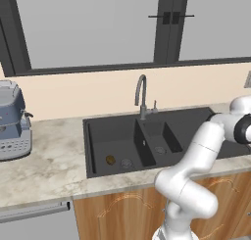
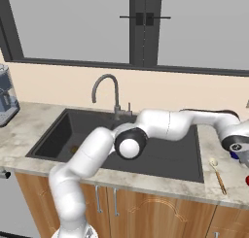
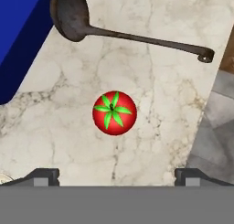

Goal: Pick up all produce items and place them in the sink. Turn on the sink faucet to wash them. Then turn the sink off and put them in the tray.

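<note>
1. You are looking at a pale marbled counter (image 1: 54, 160) running across the middle of the left base frame, with wood-fronted cabinets (image 1: 127, 212) below it, a cream wall behind and a dark-framed window (image 1: 98, 28) across the top.
2. The black double-basin sink (image 1: 93, 136) sits in the centre of that frame; the wider basin lies to the left, the narrower one to the right; the grey gooseneck faucet (image 1: 141, 94) stands at the back rim, its small lever post (image 1: 155, 107) just beside it.
3. You can see the brown produce item (image 1: 110, 159) on the floor of the wider basin, near its round drain (image 1: 126, 163).
4. A grey appliance (image 1: 13, 121) stands on the counter at the left edge of the frame.
5. In the right base frame your arm reaches across the sink to the right edge, over the counter there; a wooden spoon (image 2: 217, 174) lies on the counter at the lower right.
6. In the hand frame the red produce item (image 3: 114, 113) with its green top rests on the marble at centre, apart from both tips; a dark ladle (image 3: 91, 29) lies across the top and a blue surface (image 3: 18, 31) fills the upper left corner.
7. The gripper (image 3: 116, 176) has its fingers spread wide at the bottom of the hand frame, pinching nothing.
</note>
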### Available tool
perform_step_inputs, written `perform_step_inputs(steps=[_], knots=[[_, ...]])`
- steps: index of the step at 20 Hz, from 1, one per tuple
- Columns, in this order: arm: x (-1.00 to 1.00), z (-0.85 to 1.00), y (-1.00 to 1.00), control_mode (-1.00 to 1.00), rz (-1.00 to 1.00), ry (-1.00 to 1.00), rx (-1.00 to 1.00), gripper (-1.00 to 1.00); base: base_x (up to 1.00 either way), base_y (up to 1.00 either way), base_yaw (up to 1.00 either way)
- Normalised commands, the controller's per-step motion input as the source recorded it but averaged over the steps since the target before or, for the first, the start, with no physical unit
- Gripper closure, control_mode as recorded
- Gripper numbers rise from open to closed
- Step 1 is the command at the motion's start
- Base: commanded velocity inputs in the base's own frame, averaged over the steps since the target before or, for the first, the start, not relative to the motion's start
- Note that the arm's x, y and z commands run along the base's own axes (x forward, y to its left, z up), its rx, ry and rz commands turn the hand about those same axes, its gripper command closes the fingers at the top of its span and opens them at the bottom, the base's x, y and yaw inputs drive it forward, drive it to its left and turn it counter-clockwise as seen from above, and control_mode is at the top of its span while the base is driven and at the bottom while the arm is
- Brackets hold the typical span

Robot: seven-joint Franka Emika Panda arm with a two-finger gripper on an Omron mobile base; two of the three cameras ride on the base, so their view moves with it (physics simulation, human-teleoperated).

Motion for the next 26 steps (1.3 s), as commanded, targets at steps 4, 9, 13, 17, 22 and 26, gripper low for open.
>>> perform_step_inputs(steps=[4,9,13,17,22,26], knots=[[0.12,-0.38,0.00,-1.00,-0.02,-0.01,0.00,-1.00,0.00,0.00,0.00],[0.26,-0.38,0.00,-1.00,-0.05,-0.02,-0.03,-1.00,0.00,0.00,0.00],[0.01,-0.32,-0.16,-1.00,-0.13,-0.03,-0.10,-1.00,0.00,0.00,0.00],[0.00,-0.29,-0.18,-1.00,-0.14,0.00,-0.07,-1.00,0.00,0.00,0.00],[0.17,-0.18,0.00,-1.00,-0.02,0.00,0.00,-1.00,0.00,0.00,0.00],[0.03,-0.30,-0.08,-1.00,-0.04,0.00,0.00,-1.00,0.00,0.00,0.00]])
